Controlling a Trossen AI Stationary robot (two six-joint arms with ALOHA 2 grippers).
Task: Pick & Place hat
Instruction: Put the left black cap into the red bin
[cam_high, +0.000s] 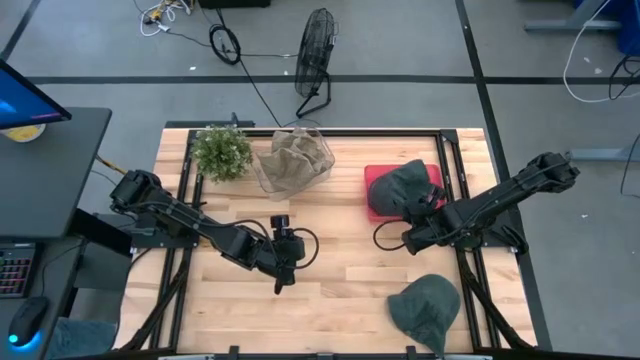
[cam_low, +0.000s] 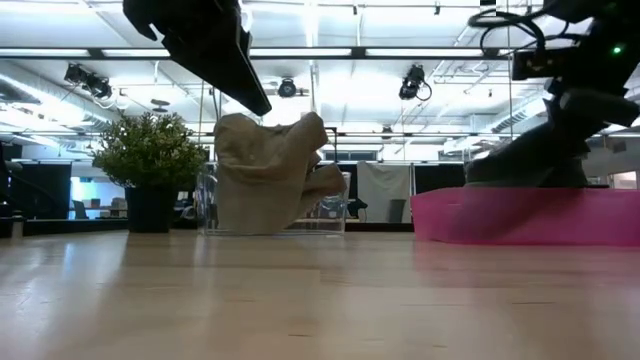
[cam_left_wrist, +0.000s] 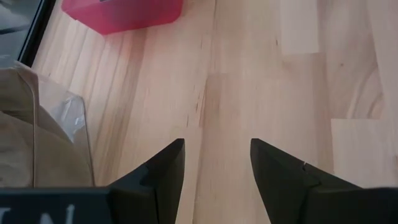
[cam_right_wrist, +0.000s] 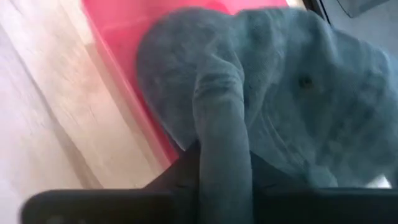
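Observation:
A dark green hat (cam_high: 402, 183) lies over the pink tray (cam_high: 378, 178) at the table's right; in the right wrist view the hat (cam_right_wrist: 280, 81) fills the picture above the tray (cam_right_wrist: 118, 37). My right gripper (cam_high: 420, 208) is at the hat's near side, shut on it. A second green hat (cam_high: 425, 305) rests flat on the table near the near edge. My left gripper (cam_high: 283, 270) hovers open over bare wood at the table's middle, touching nothing; its fingers (cam_left_wrist: 161, 174) stand apart above the boards. My right gripper (cam_right_wrist: 221, 162) pinches a raised fold of the green hat's fabric (cam_right_wrist: 219, 118) between its two fingers, at the hat's near edge. The fingers come slanting from the table's near right side. The rest of the hat spreads over the pink tray.
A clear container (cam_high: 300, 172) holding a tan hat (cam_high: 297, 152) stands at the far middle, with a potted plant (cam_high: 221, 151) to its left. In the low view the tan hat (cam_low: 270, 175) and plant (cam_low: 152, 160) stand behind open wood.

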